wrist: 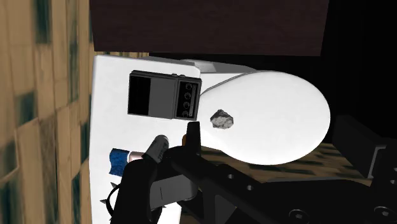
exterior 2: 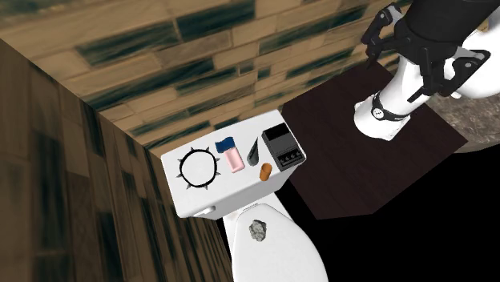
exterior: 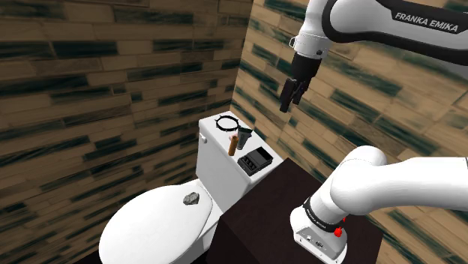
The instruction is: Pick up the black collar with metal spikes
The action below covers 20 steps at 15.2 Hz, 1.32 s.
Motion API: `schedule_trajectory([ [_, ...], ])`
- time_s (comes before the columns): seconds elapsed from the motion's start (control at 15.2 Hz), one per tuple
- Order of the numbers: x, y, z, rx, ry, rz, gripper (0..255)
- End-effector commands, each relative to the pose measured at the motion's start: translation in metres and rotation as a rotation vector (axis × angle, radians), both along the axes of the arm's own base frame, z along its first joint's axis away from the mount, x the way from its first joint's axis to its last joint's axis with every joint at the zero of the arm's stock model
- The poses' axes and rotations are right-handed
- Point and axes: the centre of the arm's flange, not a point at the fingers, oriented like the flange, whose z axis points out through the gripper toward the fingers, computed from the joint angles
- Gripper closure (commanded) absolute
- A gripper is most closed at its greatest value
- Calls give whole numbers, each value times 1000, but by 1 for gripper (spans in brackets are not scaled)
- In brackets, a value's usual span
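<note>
Blk box on tank, rock on lid.

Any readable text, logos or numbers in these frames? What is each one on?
"FRANKA EMIKA": on the white arm link, shoulder view.
black box with knobs: no marks that can be read.
pink bottle: no label that can be read.
Nothing else legible.
</note>
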Motion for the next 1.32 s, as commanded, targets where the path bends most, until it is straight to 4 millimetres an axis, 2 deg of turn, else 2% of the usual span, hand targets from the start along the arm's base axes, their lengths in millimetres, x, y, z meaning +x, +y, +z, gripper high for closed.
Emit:
schedule_trajectory([
  [0.0, 0, 0, 0, 0, 0, 0, 0],
  [1.25, 152, -76, -179, 4, -34, 159, 0],
])
